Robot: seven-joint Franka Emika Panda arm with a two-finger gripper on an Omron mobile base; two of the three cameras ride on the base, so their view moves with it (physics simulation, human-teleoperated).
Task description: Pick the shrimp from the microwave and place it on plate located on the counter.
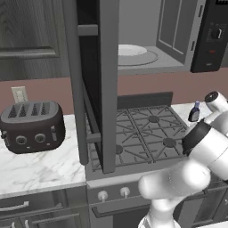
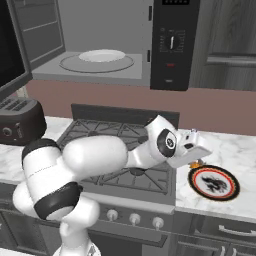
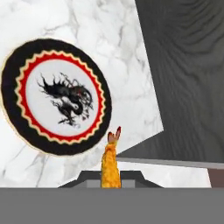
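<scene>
My gripper (image 2: 196,158) hangs just over the left rim of the plate (image 2: 215,183), shut on the shrimp (image 2: 196,163). In the hand view the orange shrimp (image 3: 110,162) stands up between the dark fingertips (image 3: 133,177), its red tail just clear of the plate's near rim. That plate (image 3: 57,94) is white with a black and red border and a dragon, and lies bare on the marble counter (image 3: 100,30). The microwave (image 2: 100,30) above the stove stands open, a white dish (image 2: 102,55) on its turntable. Its tall dark door (image 1: 95,80) swings out to the left.
The grated stovetop (image 2: 120,150) lies under my arm. A dark four-slot toaster (image 1: 32,126) sits on the left counter. A small bottle (image 1: 194,112) stands at the back right of the stove. The counter's front edge drops to dark cabinets (image 3: 188,87).
</scene>
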